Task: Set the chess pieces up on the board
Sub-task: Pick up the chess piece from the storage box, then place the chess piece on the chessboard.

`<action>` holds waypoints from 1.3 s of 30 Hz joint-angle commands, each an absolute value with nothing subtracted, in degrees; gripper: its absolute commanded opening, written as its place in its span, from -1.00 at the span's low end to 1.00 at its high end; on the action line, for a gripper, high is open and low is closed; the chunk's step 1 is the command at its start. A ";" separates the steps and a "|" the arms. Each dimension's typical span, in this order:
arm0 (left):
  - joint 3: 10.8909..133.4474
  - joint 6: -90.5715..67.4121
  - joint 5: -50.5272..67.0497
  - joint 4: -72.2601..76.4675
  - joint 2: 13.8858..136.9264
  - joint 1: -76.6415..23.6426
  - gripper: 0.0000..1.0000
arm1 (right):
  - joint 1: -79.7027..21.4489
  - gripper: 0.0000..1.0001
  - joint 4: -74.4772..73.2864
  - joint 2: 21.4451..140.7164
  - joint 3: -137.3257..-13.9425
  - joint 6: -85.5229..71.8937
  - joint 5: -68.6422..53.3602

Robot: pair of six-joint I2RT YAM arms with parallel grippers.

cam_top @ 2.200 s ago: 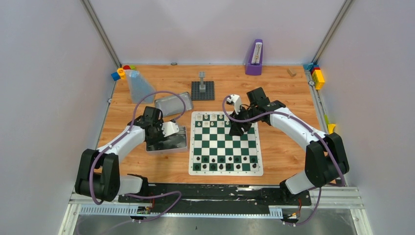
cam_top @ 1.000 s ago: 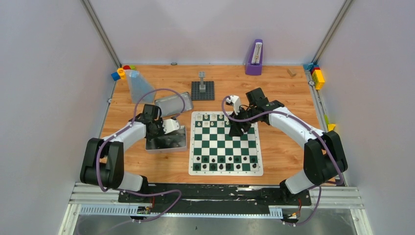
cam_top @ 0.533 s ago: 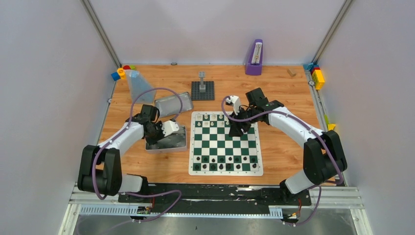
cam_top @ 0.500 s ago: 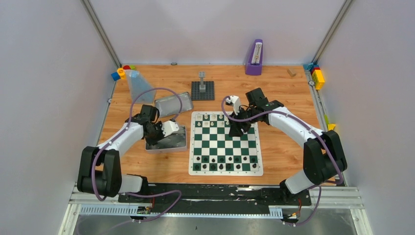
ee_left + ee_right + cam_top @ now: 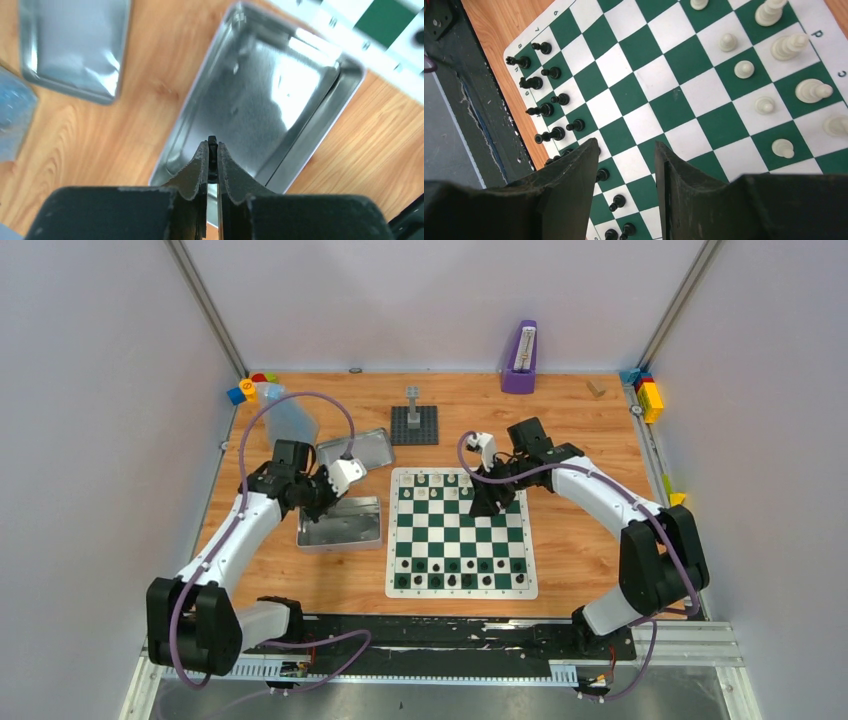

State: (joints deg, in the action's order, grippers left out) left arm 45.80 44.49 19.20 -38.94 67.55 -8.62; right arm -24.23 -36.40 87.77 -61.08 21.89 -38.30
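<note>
Can't identify tiny dark bit [image 5: 212,141] clamped tight in left end effector [image 5: 212,152]; right end effector [image 5: 625,150] parted, empty, over board [image 5: 664,75].

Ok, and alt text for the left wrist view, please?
The left hand, shut on a small black piece, hangs over an open silver tin that looks empty. The tin's lid lies on the wooden table at upper left, and a corner of the green-and-white chessboard shows at upper right.
</note>
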 commanded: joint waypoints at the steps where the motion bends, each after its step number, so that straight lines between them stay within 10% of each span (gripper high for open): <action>1: 53.21 36.70 33.14 -38.27 67.21 -8.84 -1.00 | -19.42 -0.10 -35.45 85.97 -63.66 20.09 -43.31; 19: 62.19 22.10 53.88 -6.39 90.38 -38.35 -1.00 | -0.66 -0.13 -35.31 75.96 -60.30 18.66 -48.78; 39: 52.91 9.89 60.12 45.95 112.26 -44.21 -0.99 | 2.50 -0.13 -33.17 75.49 -56.27 19.25 -49.47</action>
State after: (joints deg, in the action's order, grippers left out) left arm 53.23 12.34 58.41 34.44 110.02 -43.90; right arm 2.17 -35.53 76.60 -56.49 18.52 -47.24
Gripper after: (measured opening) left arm 0.105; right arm 0.439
